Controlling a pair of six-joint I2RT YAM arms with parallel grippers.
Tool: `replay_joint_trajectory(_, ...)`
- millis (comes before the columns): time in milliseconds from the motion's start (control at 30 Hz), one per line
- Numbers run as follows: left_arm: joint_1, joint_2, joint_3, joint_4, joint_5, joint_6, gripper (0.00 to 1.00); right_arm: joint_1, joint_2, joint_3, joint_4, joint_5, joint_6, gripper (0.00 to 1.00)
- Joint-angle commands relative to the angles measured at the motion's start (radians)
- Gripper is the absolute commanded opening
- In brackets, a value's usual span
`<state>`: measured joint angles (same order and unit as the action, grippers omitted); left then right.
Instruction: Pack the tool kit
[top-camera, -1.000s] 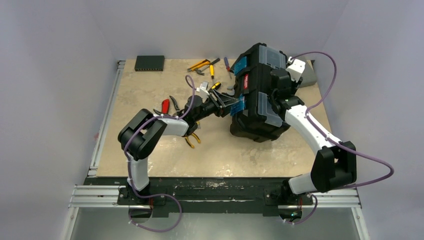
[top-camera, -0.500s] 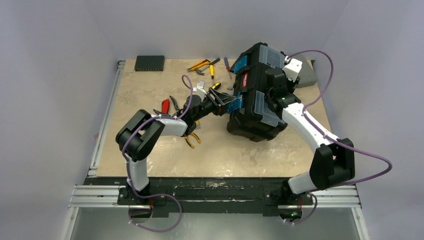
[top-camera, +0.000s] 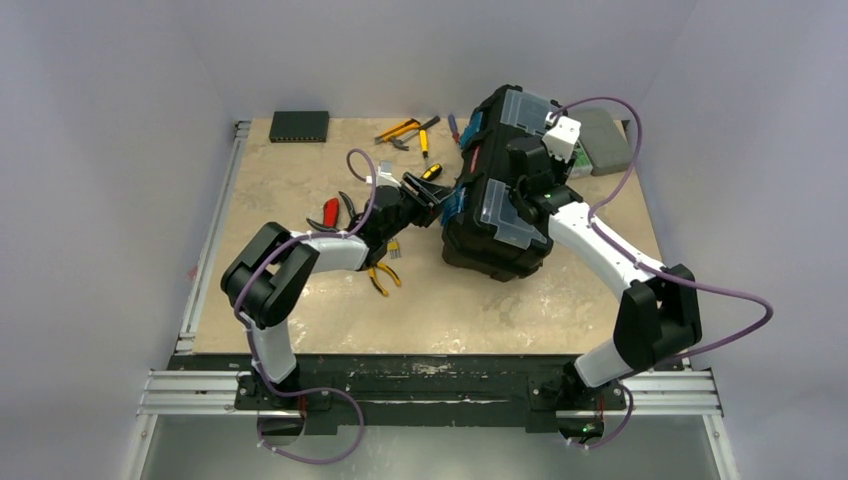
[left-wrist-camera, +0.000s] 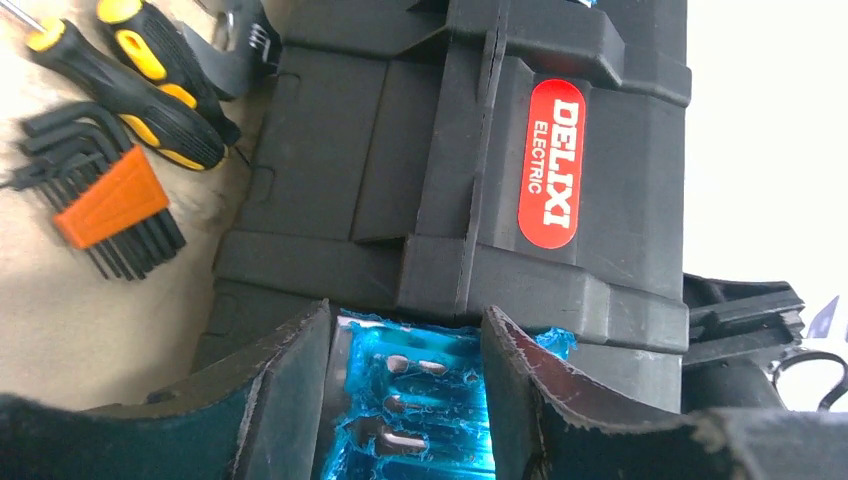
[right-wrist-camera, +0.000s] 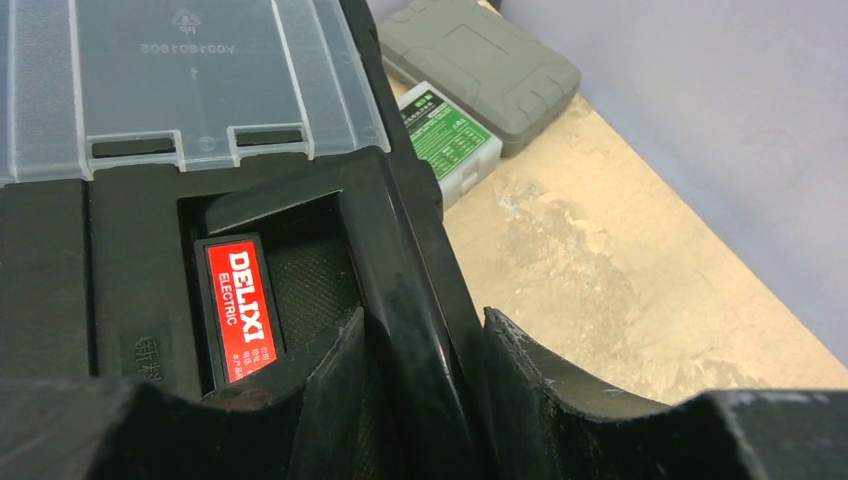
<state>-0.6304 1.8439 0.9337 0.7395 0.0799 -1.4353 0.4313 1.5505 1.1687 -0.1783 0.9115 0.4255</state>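
Note:
The black toolbox stands tilted at the table's back right, lid shut, with a red label beside its handle. My left gripper is shut on the blue front latch, which fills the gap between the fingers. From behind, my right gripper is shut on the black lid handle, beside the red label. Clear compartment lids show on top. Yellow-black screwdrivers and an orange-held hex key set lie left of the box.
Loose tools lie at the back. Red-handled pliers and yellow-handled pliers sit by my left arm. A grey case with a green-labelled part lies behind the toolbox. A flat black box sits at the back left.
The toolbox has slid and turned leftward with both grippers on it, uncovering the grey case behind it. My right gripper's jaws have closed a little on the handle.

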Motion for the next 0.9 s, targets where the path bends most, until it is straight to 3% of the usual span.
replay_joint_trajectory(0, -0.115, -0.073, 0.066, 0.148, 0.248, 0.074, 0.08, 0.139, 0.234, -0.152, -0.317, -0.528, 0.061, 0.21)
replay_joint_trajectory(100, -0.111, -0.066, 0.065, 0.185, 0.270, 0.057, 0.07, 0.127, 0.196, -0.177, -0.291, -0.544, 0.071, 0.21)
replay_joint_trajectory(233, -0.111, -0.041, 0.078, 0.230, 0.314, 0.025, 0.09, 0.058, 0.109, -0.259, -0.194, -0.678, 0.073, 0.20)
replay_joint_trajectory(500, -0.111, -0.027, 0.062, 0.269, 0.351, 0.015, 0.58, -0.244, -0.089, -0.507, 0.085, -1.143, 0.093, 0.19)
replay_joint_trajectory(700, -0.103, -0.055, 0.051, 0.235, 0.373, 0.036, 0.69, -0.359, -0.053, -0.588, 0.263, -1.427, 0.129, 0.19)
replay_joint_trajectory(867, -0.104, -0.045, 0.076, 0.193, 0.427, 0.045, 0.80, -0.374, 0.016, -0.606, 0.347, -1.502, 0.139, 0.19)
